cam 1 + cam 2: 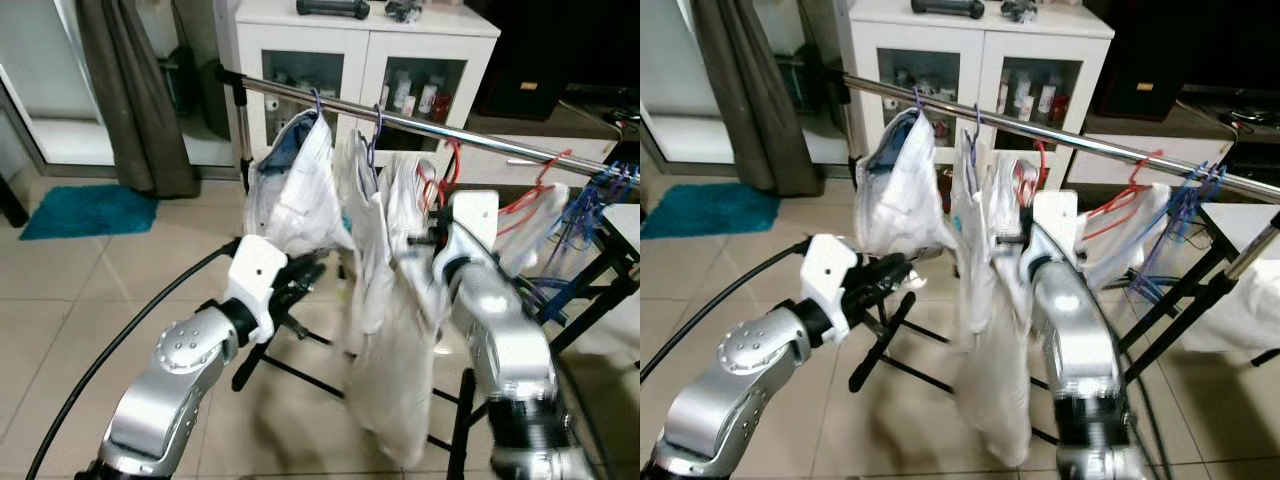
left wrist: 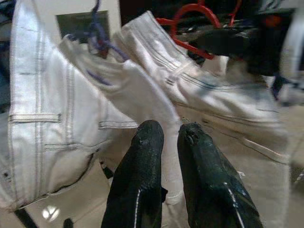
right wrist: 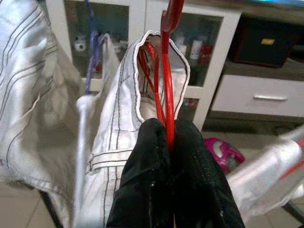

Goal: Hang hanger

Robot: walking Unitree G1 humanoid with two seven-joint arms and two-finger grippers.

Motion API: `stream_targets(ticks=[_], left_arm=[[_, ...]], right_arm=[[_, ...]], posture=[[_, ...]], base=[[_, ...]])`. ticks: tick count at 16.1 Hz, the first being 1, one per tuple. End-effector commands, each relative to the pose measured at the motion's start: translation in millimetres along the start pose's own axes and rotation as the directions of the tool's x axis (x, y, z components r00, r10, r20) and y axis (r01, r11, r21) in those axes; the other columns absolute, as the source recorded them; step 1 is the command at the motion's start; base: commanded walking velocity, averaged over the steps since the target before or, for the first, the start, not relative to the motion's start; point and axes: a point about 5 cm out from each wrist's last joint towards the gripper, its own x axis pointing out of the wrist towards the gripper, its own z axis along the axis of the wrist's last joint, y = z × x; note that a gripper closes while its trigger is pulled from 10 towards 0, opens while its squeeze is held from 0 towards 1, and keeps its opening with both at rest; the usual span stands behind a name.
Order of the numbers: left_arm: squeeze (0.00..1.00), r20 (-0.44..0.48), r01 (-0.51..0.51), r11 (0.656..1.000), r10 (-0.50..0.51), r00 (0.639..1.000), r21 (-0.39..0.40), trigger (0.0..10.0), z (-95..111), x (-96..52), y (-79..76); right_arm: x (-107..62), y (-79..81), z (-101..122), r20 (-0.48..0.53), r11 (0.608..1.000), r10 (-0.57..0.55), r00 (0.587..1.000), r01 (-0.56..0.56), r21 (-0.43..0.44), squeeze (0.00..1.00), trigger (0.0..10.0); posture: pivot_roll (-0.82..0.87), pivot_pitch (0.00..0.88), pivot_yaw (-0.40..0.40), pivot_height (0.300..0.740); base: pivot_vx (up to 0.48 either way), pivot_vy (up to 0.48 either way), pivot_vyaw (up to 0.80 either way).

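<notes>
The right wrist view shows what the eye views hide: the right gripper (image 3: 167, 137) has its jaws clamped together on the thin red hanger (image 3: 166, 71), which rises straight out from between the jaws, inside the waistband of white trousers (image 3: 123, 118). In the eye views that same gripper (image 1: 1025, 238) is buried among the hanging clothes just under the rail (image 1: 1090, 145), and the grip itself cannot be seen.

The left wrist view shows the left gripper (image 2: 170, 130) with its jaws slightly apart and nothing between them; just past the jaws hangs white cloth, and beyond that the red hanger's loop. The eye views place this gripper (image 1: 305, 275) below the rail, its jaws beside the leftmost garment (image 1: 295, 185).

Counted in the eye views: 1 metal rail running across the frame; 2 purple hangers (image 1: 376, 130) hooked on it, each carrying white clothing; 1 red hanger at the right jaws; 1 more red hanger (image 1: 535, 185) further along the rail to the right, with a white garment; a bunch of blue hangers (image 1: 610, 185) at the rail's far right end, too crowded to count. Behind stands 1 white cabinet (image 1: 365, 50) with 2 glass doors, and 1 teal mat (image 1: 85, 210) lies on the tiled floor at the left
</notes>
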Motion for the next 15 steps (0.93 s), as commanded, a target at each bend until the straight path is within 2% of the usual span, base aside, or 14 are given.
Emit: stream_targets(ticks=[1,4,5,6,10,11,15], left_arm=[[0.00,0.026,0.041,0.999,-0.041,0.999,0.011,10.0,12,3.3,-4.3],[0.00,0.054,0.033,0.999,-0.032,0.998,-0.012,10.0,21,3.9,-1.7],[0.13,0.059,0.036,0.999,-0.035,0.998,-0.015,10.0,24,4.1,-1.2],[1.00,0.072,0.050,0.999,-0.048,0.996,-0.020,10.0,28,4.1,-1.5],[1.00,0.076,0.057,0.998,-0.057,0.995,-0.002,10.0,36,2.4,-3.8],[1.00,0.075,0.058,0.998,-0.058,0.995,-0.001,10.0,36,2.3,-4.2],[1.00,0.066,0.063,0.998,-0.064,0.996,0.013,10.0,38,1.3,-6.7]], right_arm=[[8.6,-10.3,25,0.085,0.999,-0.049,0.995,0.050,-0.016,0.00,10.0],[22.5,-13.8,33,0.059,0.997,-0.071,0.996,0.073,-0.031,0.00,10.0],[29.8,-15.6,37,0.045,0.996,-0.084,0.996,0.085,-0.022,0.00,10.0],[40.7,-18.1,44,0.049,0.995,-0.090,0.995,0.092,-0.044,0.00,10.0],[61.7,-29.9,52,0.004,0.991,-0.112,0.994,0.112,-0.068,0.00,10.0],[63.0,-31.3,52,0.000,0.991,-0.116,0.993,0.115,-0.069,0.00,10.0],[70.4,-53.4,50,-0.067,0.979,-0.202,0.977,0.199,-0.050,0.00,10.0]], posture=[[0.03,0.010,-0.046,0.740],[0.03,0.014,-0.047,0.740],[0.03,0.017,-0.048,0.740],[0.03,0.021,-0.049,0.740],[0.04,0.033,-0.062,0.740],[0.04,0.032,-0.064,0.740],[0.05,0.034,-0.072,0.740]], base=[[0.000,0.000,0.00],[0.000,0.000,0.00],[0.000,0.000,0.00],[0.000,0.000,0.00],[0.000,0.000,0.00],[0.000,0.000,0.00],[0.000,0.000,0.00]])
